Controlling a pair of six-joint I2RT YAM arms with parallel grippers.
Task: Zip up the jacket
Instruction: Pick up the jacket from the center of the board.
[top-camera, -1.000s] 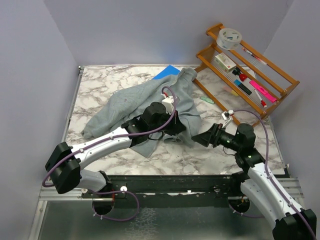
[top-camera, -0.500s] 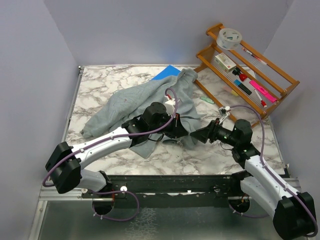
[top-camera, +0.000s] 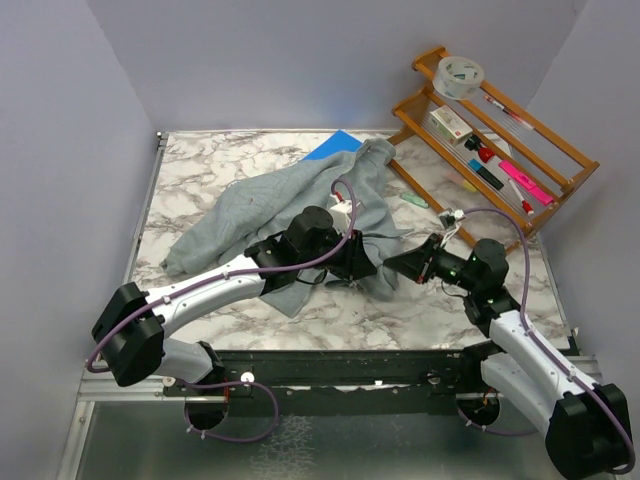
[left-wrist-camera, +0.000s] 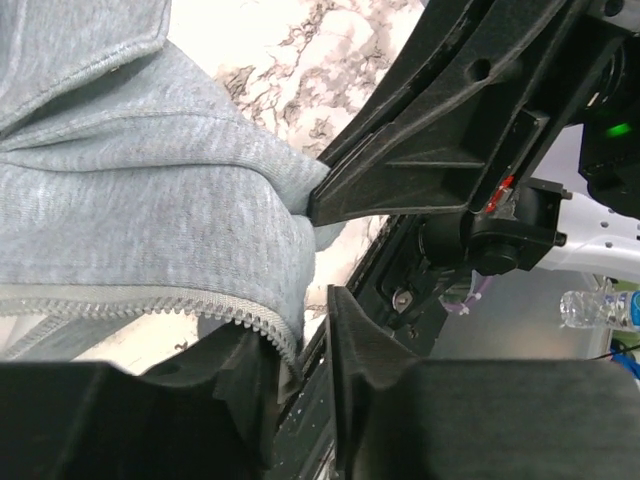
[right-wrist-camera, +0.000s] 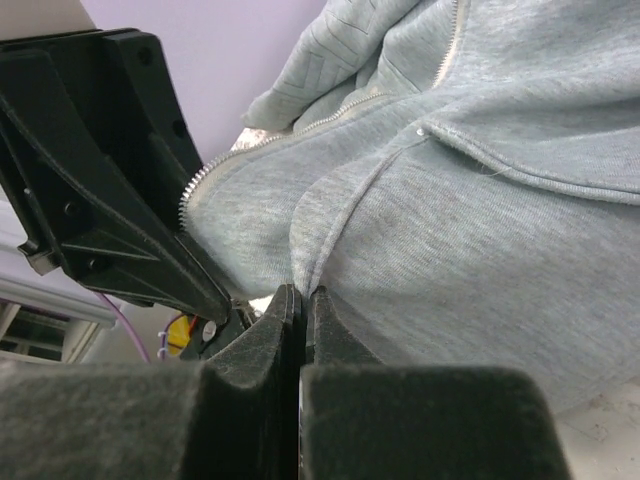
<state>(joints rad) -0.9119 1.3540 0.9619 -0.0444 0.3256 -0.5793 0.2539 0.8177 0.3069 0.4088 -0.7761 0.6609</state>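
Two arms reach in from the near edge of the marble table (top-camera: 200, 170) and meet at the near right corner of the jacket (top-camera: 270, 200), which is our landmark throughout.

At that corner, the right gripper (top-camera: 397, 268) comes in from the jacket's right. In its own wrist view we see its jaws (right-wrist-camera: 300, 292) pressed together with a fold of grey fleece pinched between the tips. The left wrist view confirms this, showing the fabric caught at the black fingertip.

The left gripper (top-camera: 365, 262) lies over the jacket's near half and points at the same corner. We see its jaws (left-wrist-camera: 300, 325) slightly apart, with a gap between them. The end of the zipper (left-wrist-camera: 150, 305) hangs just at one finger, and we cannot see it clamped. The two grippers sit just beside each other.

Beyond them, the jacket lies crumpled across the middle of the table. Its front is unzipped, and one sleeve trails off to the left.

Behind the jacket's far edge, a blue pad (top-camera: 332, 145) is partly tucked under the cloth. Farther right of the jacket, a wooden rack (top-camera: 545, 150) leans by the wall, with a roll of tape (top-camera: 460, 72) on top.
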